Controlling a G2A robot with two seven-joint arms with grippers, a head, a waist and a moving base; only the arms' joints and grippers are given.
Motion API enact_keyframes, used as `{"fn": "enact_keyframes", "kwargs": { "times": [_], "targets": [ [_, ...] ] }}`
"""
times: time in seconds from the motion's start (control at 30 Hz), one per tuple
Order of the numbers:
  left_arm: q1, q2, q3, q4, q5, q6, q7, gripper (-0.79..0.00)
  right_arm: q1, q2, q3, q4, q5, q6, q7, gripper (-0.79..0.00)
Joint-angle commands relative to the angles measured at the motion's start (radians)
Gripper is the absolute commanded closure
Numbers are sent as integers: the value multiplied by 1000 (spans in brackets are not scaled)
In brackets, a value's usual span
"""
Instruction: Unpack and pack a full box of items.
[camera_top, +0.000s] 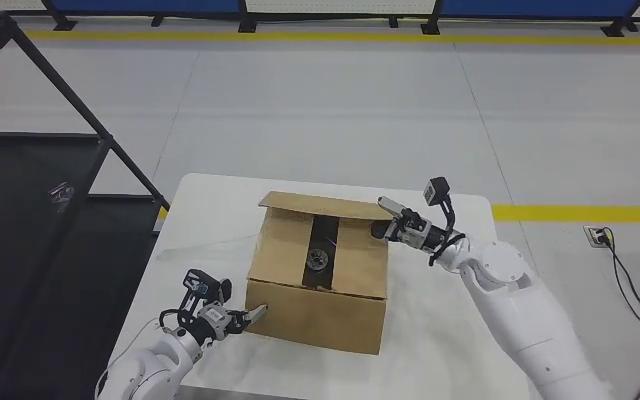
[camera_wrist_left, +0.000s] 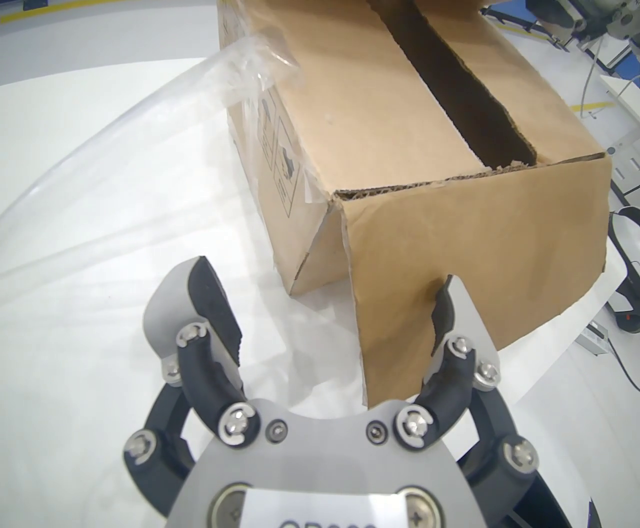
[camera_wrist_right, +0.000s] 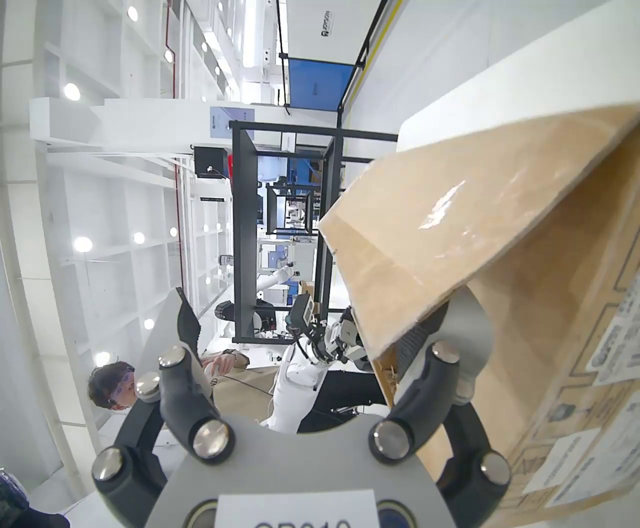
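Note:
A brown cardboard box (camera_top: 290, 250) stands mid-table, its top flaps nearly closed with a dark gap (camera_top: 320, 262) between them where something dark shows. My left gripper (camera_top: 245, 318) is open at the box's near left corner. In the left wrist view the gripper (camera_wrist_left: 325, 285) straddles that corner of the box (camera_wrist_left: 375, 125), one fingertip (camera_wrist_left: 447, 300) touching the front face. My right gripper (camera_top: 392, 222) is open at the far right top edge. In the right wrist view this gripper (camera_wrist_right: 320, 305) has one finger (camera_wrist_right: 465, 325) tucked under a raised flap (camera_wrist_right: 450, 200).
Clear plastic film (camera_wrist_left: 260, 55) lies crumpled against the box's left side and spreads over the white table (camera_top: 430, 330). A black frame with dark panels (camera_top: 100, 150) stands just off the table's left edge. Bare tabletop lies right of the box.

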Motion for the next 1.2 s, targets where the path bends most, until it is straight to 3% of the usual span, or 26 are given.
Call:
{"fn": "enact_keyframes", "kwargs": {
  "times": [0.0,0.13,0.53,0.67,0.87,1.17],
  "targets": [
    [0,0,0,0,0,0,0,-785,31,-7,-5,19,-5,-7,-25,-785],
    [0,0,0,0,0,0,0,-785,84,-27,-35,62,4,-52,-29,-785],
    [0,0,0,0,0,0,0,-785,84,-27,-35,62,4,-52,-29,-785],
    [0,0,0,0,0,0,0,-785,86,-39,-35,65,48,-27,-102,-785],
    [0,0,0,0,0,0,0,-785,200,-94,-121,191,18,16,-277,-785],
    [0,0,0,0,0,0,0,-785,352,-205,-250,477,14,-8,-416,-785]
  ]
}}
